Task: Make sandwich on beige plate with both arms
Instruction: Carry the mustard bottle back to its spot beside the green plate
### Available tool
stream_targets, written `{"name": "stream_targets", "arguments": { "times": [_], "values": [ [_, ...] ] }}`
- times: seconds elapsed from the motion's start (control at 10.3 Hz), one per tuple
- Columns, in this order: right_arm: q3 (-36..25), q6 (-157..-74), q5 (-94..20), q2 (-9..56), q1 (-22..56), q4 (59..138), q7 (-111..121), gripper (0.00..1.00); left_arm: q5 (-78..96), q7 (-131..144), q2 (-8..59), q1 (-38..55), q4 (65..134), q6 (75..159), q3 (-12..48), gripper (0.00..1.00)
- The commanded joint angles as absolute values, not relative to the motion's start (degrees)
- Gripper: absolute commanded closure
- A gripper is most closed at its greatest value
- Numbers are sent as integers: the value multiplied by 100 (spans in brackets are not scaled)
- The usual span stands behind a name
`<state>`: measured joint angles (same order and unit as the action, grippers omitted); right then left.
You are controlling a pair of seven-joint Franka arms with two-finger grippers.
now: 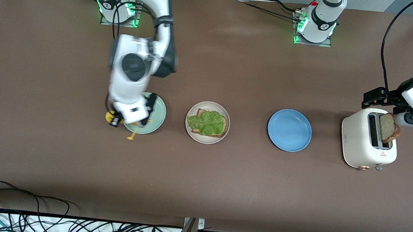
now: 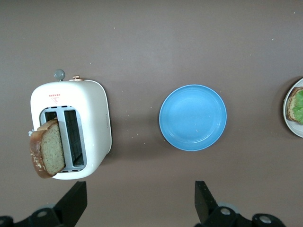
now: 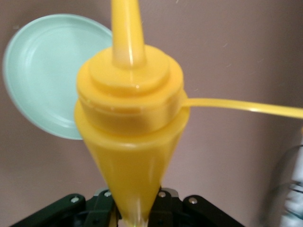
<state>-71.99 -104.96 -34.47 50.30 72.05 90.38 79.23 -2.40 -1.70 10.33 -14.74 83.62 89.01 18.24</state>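
Note:
The beige plate (image 1: 189,128) lies mid-table and holds one bread slice (image 1: 201,112) with a ruffled green lettuce leaf (image 1: 207,122) on top. A second bread slice (image 1: 389,127) (image 2: 47,149) sticks up out of the white toaster (image 1: 359,142) (image 2: 94,109). My left gripper (image 2: 139,191) hangs open and empty over the bare table by the toaster. My right gripper (image 3: 137,210) is shut on a yellow squeeze bottle (image 3: 130,118) (image 1: 110,117), held over the edge of the mint green plate (image 1: 157,110) (image 3: 42,71). The bottle's body hides the fingertips.
A blue plate (image 1: 289,130) (image 2: 192,117) lies empty between the beige plate and the toaster. The bottle's cap strap (image 3: 246,108) sticks out sideways. Cables run along the table edge nearest the front camera.

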Motion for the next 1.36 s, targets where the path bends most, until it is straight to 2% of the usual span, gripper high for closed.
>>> {"name": "stream_targets", "arguments": {
  "times": [0.0, 0.48, 0.68, 0.87, 0.97, 1.26],
  "values": [
    [-7119, -9663, -4417, 4746, 6166, 9061, 9222, 100, -105, -220, 976, -1512, 8376, 8903, 1837, 0],
    [-6848, -8316, -5676, 4799, 4336, 9570, 11756, 100, -105, -220, 976, -1512, 8376, 8903, 1837, 0],
    [-6087, -8271, -6001, 4816, 3433, 9764, 12573, 100, -105, -220, 976, -1512, 8376, 8903, 1837, 0],
    [-4779, -8279, -6117, 4825, 2177, 9756, 13164, 100, -105, -211, 976, -1512, 8376, 8903, 1837, 0],
    [-4398, -8305, -6108, 4825, 1797, 9747, 13244, 100, -105, -211, 976, -1512, 8376, 8903, 1837, 0],
    [-4315, -8367, -6117, 4922, 1653, 9730, 13946, 100, -105, -211, 976, -1503, 8376, 8903, 1837, 0]
  ]
}}
